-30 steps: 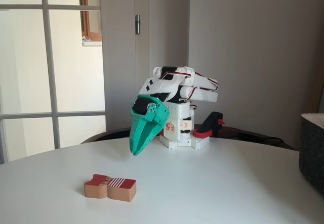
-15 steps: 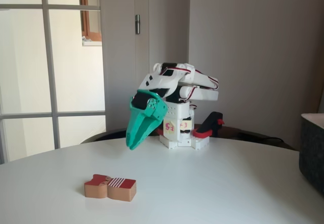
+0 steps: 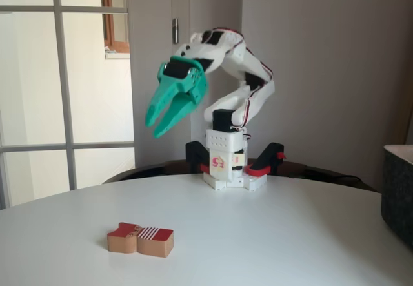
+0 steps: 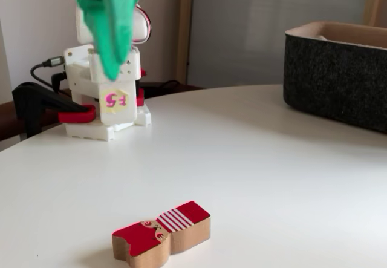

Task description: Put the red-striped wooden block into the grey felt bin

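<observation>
The red-striped wooden block (image 3: pixel 141 239) lies flat on the white table (image 3: pixel 271 234) near the front left, red-and-white stripes facing up. It also lies near the front in the other fixed view, block (image 4: pixel 162 235). My green gripper (image 3: pixel 155 128) hangs high in the air behind and above the block, pointing down and to the left, its fingers apart and holding nothing. The same gripper (image 4: pixel 112 71) hangs in front of the arm's base. The grey felt bin (image 3: pixel 397 195) stands at the table's right edge; the bin (image 4: pixel 335 80) is far from the block.
The arm's white base (image 3: pixel 227 166) is fixed at the table's back edge with red-and-black clamps (image 3: pixel 266 160). A cable and a black clamp (image 4: pixel 36 95) sit left of the base. Bare tabletop stretches between block and bin.
The arm has unfolded and lifted; the gripper rose from just above the table to well above it and shifted left. Its fingers have parted. The block has not moved.
</observation>
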Motion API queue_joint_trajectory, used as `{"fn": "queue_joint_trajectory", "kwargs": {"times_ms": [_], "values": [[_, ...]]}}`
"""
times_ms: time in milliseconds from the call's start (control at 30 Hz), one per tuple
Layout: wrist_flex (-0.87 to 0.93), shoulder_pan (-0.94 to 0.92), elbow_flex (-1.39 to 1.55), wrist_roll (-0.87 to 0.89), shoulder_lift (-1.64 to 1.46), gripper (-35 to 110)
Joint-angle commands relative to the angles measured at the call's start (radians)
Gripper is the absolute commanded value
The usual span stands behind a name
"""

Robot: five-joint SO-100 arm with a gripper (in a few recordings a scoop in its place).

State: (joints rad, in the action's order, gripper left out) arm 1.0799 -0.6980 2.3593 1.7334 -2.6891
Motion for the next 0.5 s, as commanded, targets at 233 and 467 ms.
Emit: {"fn": "queue_joint_trajectory", "kwargs": {"times_ms": [233, 467], "values": [[0.0, 0.133, -0.158, -0.176, 0.492, 25], [0.0, 0.164, -0.215, -0.209, 0.752, 27]]}}
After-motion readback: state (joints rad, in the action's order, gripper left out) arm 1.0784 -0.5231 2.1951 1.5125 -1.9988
